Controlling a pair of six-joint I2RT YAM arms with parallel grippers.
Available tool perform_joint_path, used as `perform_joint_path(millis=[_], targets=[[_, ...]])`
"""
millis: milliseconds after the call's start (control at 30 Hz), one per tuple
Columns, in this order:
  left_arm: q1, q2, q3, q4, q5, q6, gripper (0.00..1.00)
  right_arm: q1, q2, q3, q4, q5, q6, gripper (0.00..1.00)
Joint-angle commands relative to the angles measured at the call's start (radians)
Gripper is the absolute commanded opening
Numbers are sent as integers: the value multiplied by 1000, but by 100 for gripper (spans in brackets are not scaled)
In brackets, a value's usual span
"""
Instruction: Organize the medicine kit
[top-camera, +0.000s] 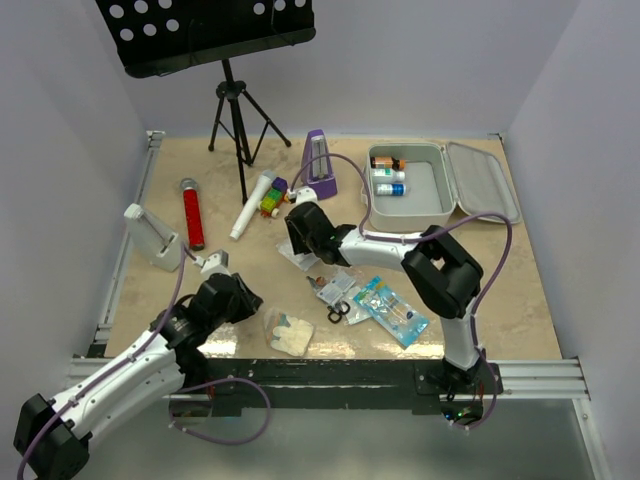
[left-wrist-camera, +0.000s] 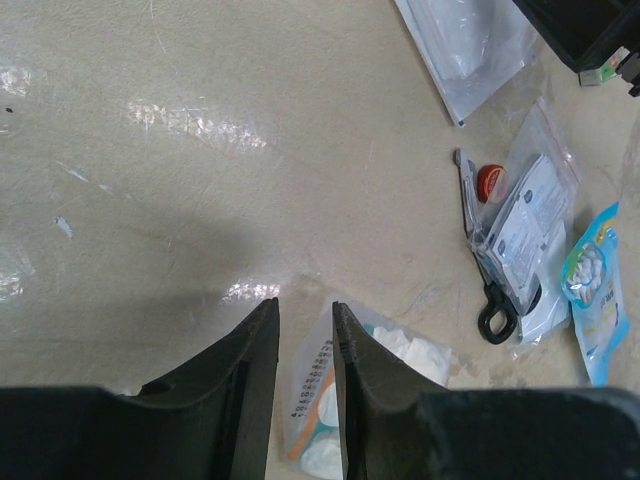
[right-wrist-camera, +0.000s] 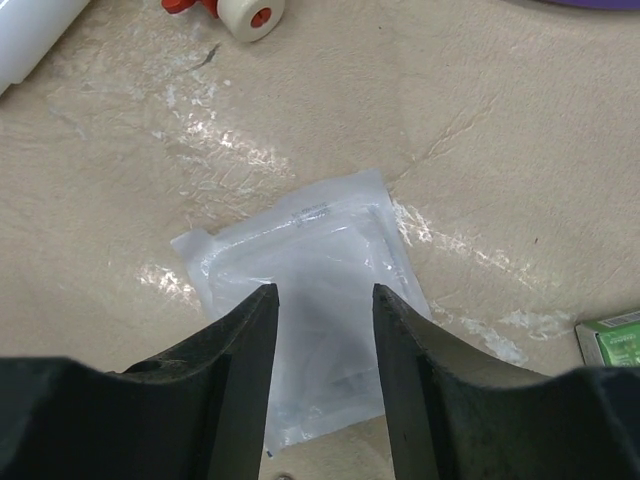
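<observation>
The medicine kit is lying open at the far right of the bench, its lid folded out flat to the right. Three small bottles are lying in a column at the left end of its tray. One purple metronome is standing just left of the kit. Nearer the arms, four loose packets are lying on the bench. They are one flat clear pouch, one zip bag of printed leaflets, one blue packet and one bag of white cotton pieces. One pair of black-handled scissors is lying against the leaflet bag. The right hand is hanging over the clear pouch with its fingers moderately apart and nothing between them; whether the tips are touching the pouch is not clear. The left hand is hovering at the edge of the cotton bag with only a narrow gap between its fingers, and it is gripping nothing. Further left, one white bottle and one red cylinder are lying on the bench, and one black music stand is standing at the back.
</observation>
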Motion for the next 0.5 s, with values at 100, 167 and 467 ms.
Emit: perform_joint_path(millis=[100, 167, 467], targets=[[4, 30, 29, 33, 0, 1, 32, 1, 21, 26, -23, 23, -26, 41], [5, 30, 28, 36, 1, 1, 32, 3, 21, 14, -20, 17, -27, 39], [5, 13, 23, 28, 1, -4, 32, 3, -14, -22, -38, 21, 8, 14]])
